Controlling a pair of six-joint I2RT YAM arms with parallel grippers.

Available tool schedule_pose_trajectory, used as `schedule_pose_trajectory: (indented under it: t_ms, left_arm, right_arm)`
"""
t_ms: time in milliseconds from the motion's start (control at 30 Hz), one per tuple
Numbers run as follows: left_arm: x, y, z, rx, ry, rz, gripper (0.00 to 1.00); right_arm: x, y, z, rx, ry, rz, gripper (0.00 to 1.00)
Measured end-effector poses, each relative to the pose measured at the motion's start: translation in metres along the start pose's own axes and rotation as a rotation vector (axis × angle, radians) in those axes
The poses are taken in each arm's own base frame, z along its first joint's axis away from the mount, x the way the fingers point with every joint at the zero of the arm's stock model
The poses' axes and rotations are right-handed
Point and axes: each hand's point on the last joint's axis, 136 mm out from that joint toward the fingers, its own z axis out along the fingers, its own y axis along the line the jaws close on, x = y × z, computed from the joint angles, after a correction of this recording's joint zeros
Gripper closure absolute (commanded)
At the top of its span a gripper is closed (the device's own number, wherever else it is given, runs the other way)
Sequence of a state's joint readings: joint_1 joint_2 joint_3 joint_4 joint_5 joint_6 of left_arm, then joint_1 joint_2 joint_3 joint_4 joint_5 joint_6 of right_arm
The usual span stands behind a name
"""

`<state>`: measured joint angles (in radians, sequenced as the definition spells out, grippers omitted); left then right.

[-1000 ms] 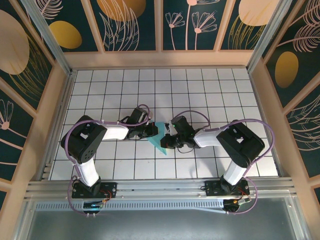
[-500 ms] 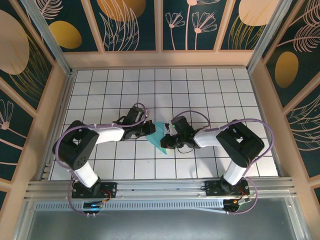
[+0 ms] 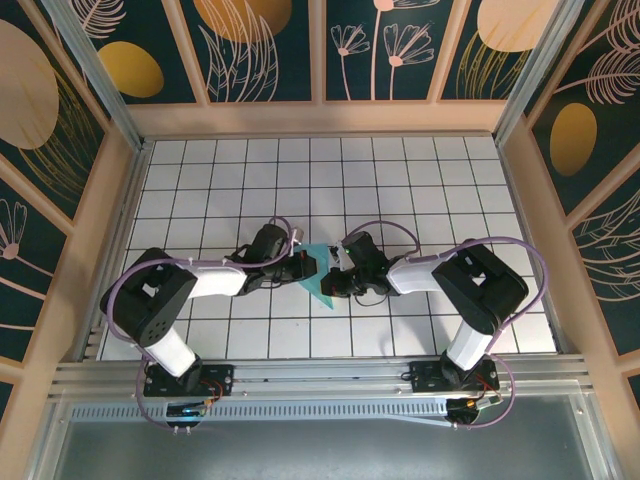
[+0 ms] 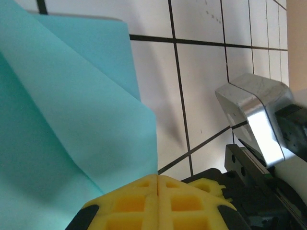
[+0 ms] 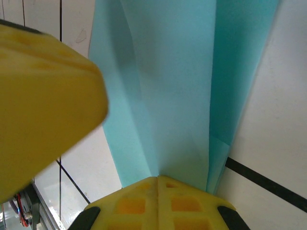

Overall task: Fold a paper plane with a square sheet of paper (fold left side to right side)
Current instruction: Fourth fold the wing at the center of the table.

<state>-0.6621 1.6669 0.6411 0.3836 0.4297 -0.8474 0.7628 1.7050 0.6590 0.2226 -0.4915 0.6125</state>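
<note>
The paper is turquoise-blue and already creased into a narrow pointed shape. It lies near the middle of the white gridded bench, with its tip toward the near edge, between the two arms. From the left wrist, the paper shows at least two overlapping layers, with one flap edge running diagonally across the sheet and its corner ending right at the fingertips. From the right wrist, the paper shows long creases that converge at the seam between the pads, and it looks tented rather than flat there. The left tool is over the paper's left edge. In its own camera, the left tool has its yellow pads pressed together with no gap. We cannot tell whether any paper is caught between them, or whether the tips bear on it at all. The right tool touches the paper's right edge. Seen from the right wrist, the right tool is also fully closed, pinching the paper where the folds meet. A blurred yellow mass sits at the left of that view, too soft to identify. Both arms reach inward from their bases, and the tools sit close together with only the paper between them.
</note>
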Motion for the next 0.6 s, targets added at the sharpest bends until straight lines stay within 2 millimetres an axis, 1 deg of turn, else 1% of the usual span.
schedule_pose_trajectory:
  t_ms: [267, 600]
  left_arm:
    - [0.007, 0.013, 0.014, -0.02, 0.031, -0.027, 1.0]
    - [0.002, 0.022, 0.02, -0.074, 0.018, -0.016, 1.0]
  right_arm:
    - [-0.001, 0.003, 0.004, 0.009, 0.007, -0.007, 1.0]
    - [-0.001, 0.002, 0.005, 0.02, 0.009, -0.008, 1.0]
